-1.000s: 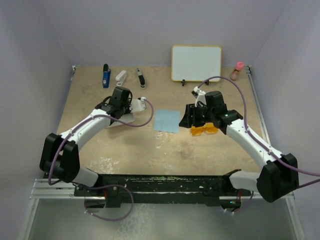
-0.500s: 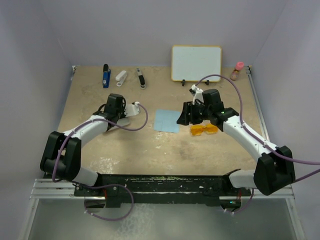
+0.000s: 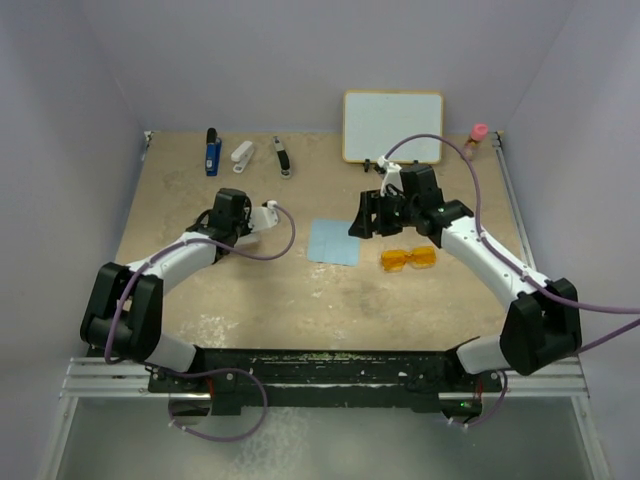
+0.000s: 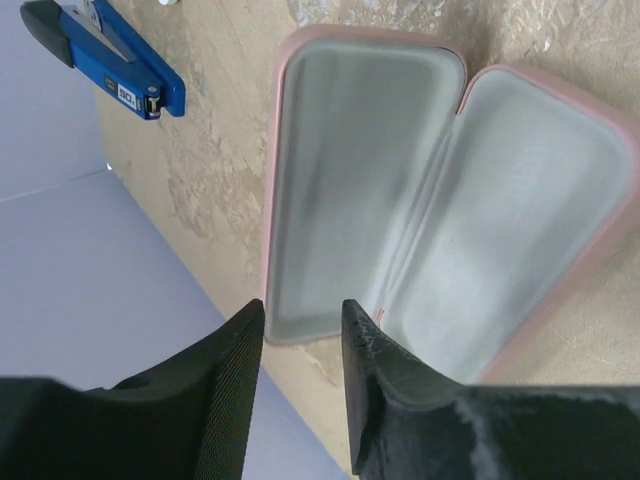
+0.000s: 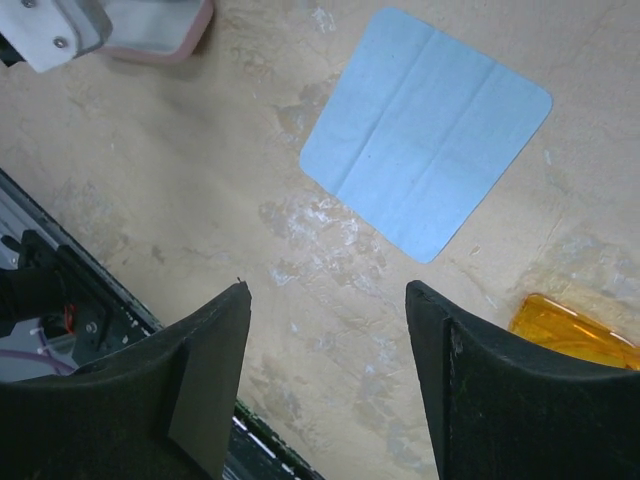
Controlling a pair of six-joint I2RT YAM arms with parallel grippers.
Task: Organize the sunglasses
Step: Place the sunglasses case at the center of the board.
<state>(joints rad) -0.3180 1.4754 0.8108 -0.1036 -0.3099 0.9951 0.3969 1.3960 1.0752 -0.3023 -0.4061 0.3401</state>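
The sunglasses [image 3: 410,259], small with orange-amber lenses, lie free on the table right of centre; one lens shows at the edge of the right wrist view [image 5: 575,335]. My right gripper [image 3: 366,215] [image 5: 326,295] hovers up and left of them, open and empty. The pink case [image 4: 440,190] lies open on the table, its grey lining up, just ahead of my left gripper [image 4: 302,310] [image 3: 252,222], which stands slightly open with nothing between its fingers. A corner of the case [image 5: 150,40] also shows in the right wrist view. From above the left gripper hides most of it.
A light blue cloth [image 3: 334,241] [image 5: 425,130] lies flat between the arms. Along the back stand a whiteboard [image 3: 393,126], a blue stapler [image 3: 212,152] [image 4: 120,70], a white item [image 3: 243,153], a dark tool [image 3: 283,157] and a pink-capped bottle [image 3: 476,140].
My right gripper has opened wider and moved up and left, away from the sunglasses. My left gripper has moved down toward the case and opened slightly.
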